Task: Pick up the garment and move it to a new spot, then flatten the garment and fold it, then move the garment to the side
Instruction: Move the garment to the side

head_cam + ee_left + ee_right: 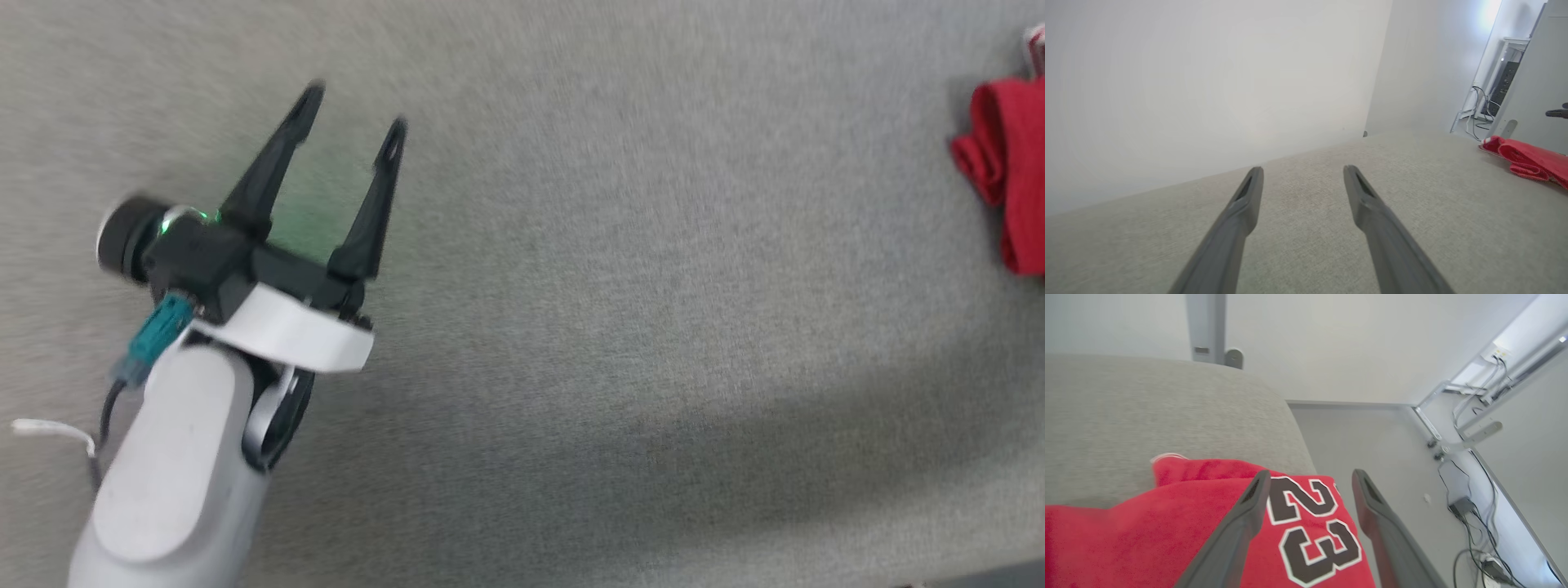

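Observation:
The garment (pixel 1008 171) is a red shirt lying folded at the far right edge of the grey table (pixel 620 327); in the left wrist view the garment (pixel 1531 161) lies far off to the right. Seen from the right wrist, the garment (pixel 1167 526) shows a black, white-outlined "23" and hangs over the table's corner. My right gripper (pixel 1308 477) is open just above that print, nothing between its fingers. Well to the left of the shirt, my left gripper (pixel 355 110) hovers open over bare table; in its own wrist view the left gripper (pixel 1302 169) holds nothing.
The table's far edge (pixel 1306 155) meets a pale wall. Beyond the right-hand corner (pixel 1290 428) the floor lies below, with cables and a power adapter (pixel 1461 504). A grey post (pixel 1206 326) stands behind the table.

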Controlling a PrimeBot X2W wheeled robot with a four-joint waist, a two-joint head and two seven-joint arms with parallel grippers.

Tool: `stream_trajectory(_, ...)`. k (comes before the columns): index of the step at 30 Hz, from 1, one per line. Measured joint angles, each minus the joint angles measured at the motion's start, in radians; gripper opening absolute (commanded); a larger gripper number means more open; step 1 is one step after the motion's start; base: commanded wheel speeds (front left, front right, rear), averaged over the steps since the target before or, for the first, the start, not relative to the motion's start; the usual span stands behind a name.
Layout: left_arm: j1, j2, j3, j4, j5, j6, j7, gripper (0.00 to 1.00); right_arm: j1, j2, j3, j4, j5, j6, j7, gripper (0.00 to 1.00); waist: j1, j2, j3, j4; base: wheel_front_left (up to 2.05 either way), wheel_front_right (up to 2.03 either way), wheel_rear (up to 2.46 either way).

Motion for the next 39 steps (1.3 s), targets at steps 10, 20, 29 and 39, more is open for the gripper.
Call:
stream_trajectory(10,0.207,-0.058,0.109,0.038,0.011,0.0,0.0,1.0,0.203,0.063,0.171,-0.175,0.083,0.0,-0.026,1.0,0.0,0.0001,-0.199,0.099,0.0,0.0,0.0)
stream_trajectory(20,0.381,-0.099,0.182,0.08,0.035,0.0,0.0,1.0,0.422,0.183,0.223,-0.296,0.046,0.0,-0.128,1.0,0.0,0.0001,-0.337,0.219,0.0,0.0,0.0)
stream_trajectory(29,0.502,-0.111,0.251,0.1,0.034,0.0,0.0,1.0,0.621,0.279,0.169,-0.389,0.017,0.0,-0.195,1.0,-0.0001,0.0,-0.451,0.276,0.0,0.0,0.0)
stream_trajectory(39,0.61,-0.113,0.298,0.087,0.028,0.0,0.0,1.0,0.818,0.36,0.012,-0.612,0.011,0.0,-0.225,1.0,-0.0001,0.0001,-0.542,0.3,0.0,0.0,0.0)
